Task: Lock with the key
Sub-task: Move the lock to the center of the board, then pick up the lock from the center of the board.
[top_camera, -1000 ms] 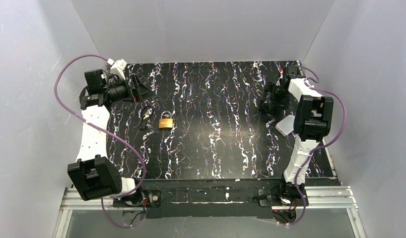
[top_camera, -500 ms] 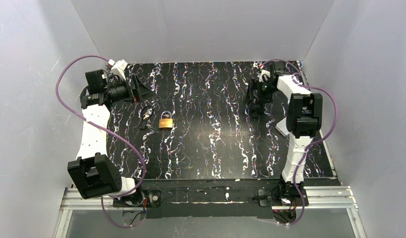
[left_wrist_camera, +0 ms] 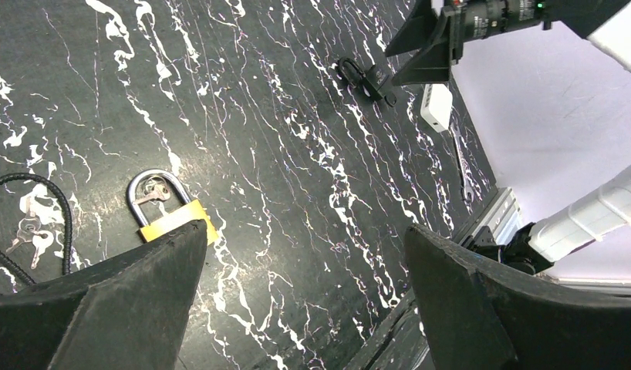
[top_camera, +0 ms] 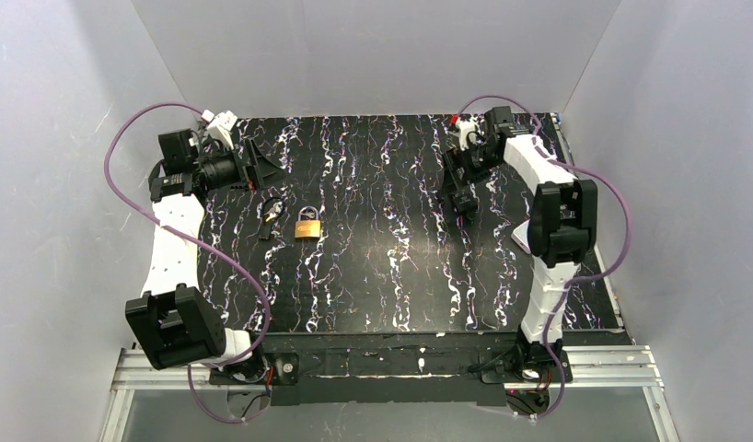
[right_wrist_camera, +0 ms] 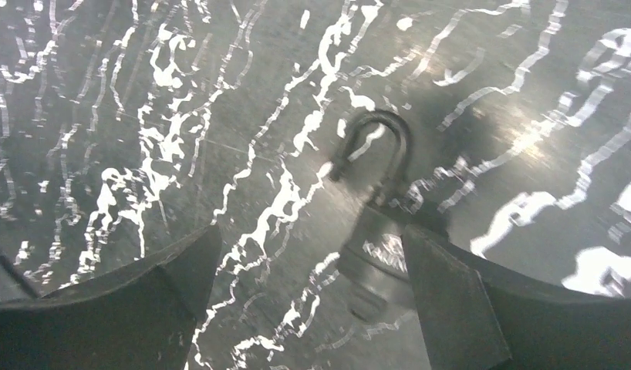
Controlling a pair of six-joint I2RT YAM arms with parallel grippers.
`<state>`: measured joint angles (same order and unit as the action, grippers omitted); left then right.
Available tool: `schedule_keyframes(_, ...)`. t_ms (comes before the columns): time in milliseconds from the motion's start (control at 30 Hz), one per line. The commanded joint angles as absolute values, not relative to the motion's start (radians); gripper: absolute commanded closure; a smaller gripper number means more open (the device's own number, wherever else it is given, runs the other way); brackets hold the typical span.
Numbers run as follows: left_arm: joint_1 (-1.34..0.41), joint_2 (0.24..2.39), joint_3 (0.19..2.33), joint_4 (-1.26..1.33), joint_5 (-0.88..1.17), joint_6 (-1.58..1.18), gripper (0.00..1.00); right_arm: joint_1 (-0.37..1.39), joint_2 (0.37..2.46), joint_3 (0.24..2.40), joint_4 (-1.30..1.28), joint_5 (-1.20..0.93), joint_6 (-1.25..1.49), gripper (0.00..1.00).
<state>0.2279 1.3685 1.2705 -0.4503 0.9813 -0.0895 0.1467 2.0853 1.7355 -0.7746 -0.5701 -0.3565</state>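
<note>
The brass padlock (top_camera: 306, 226) lies flat on the black marbled table left of centre, its silver shackle pointing to the back. In the left wrist view the padlock (left_wrist_camera: 172, 220) sits by my left finger, with a small key (left_wrist_camera: 150, 193) lying inside the shackle loop. More silver keys (left_wrist_camera: 31, 231) on a black cord (top_camera: 273, 210) lie just left of it. My left gripper (top_camera: 272, 166) (left_wrist_camera: 305, 235) is open and empty, behind the keys. My right gripper (top_camera: 458, 191) (right_wrist_camera: 311, 235) is open and empty, far right of the lock.
A smaller all-black padlock (right_wrist_camera: 378, 193) lies under my right gripper, its body partly behind the right finger; it also shows in the left wrist view (left_wrist_camera: 366, 77). A white plastic piece (top_camera: 519, 236) (left_wrist_camera: 436, 106) lies near the right arm. Grey walls enclose the table.
My right arm has swung left and towards the back, bringing the black padlock with it and letting go of it. The left arm, brass padlock and keys have not moved.
</note>
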Motion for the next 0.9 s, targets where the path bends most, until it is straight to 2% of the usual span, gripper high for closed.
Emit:
schedule_keyframes(0, 0.235, 1.356, 1.292, -0.466, 1.012, -0.075, 0.02, 0.139, 1.941, 1.656, -0.664, -0.394, -0.377, 0.04)
schedule_keyframes(333, 0.235, 1.353, 1.296, -0.454, 1.029, -0.095, 0.02, 0.158, 2.0, 1.624, -0.646, -0.197, -0.378, 0.04)
schedule_keyframes(633, 0.235, 1.348, 1.297, -0.454, 1.027, -0.104, 0.02, 0.21, 2.06, 1.582, -0.611, -0.106, -0.383, 0.06)
schedule_keyframes(867, 0.236, 1.313, 1.299, -0.453, 1.019, -0.106, 0.02, 0.211, 2.115, 1.58, -0.629, -0.107, -0.364, 0.1)
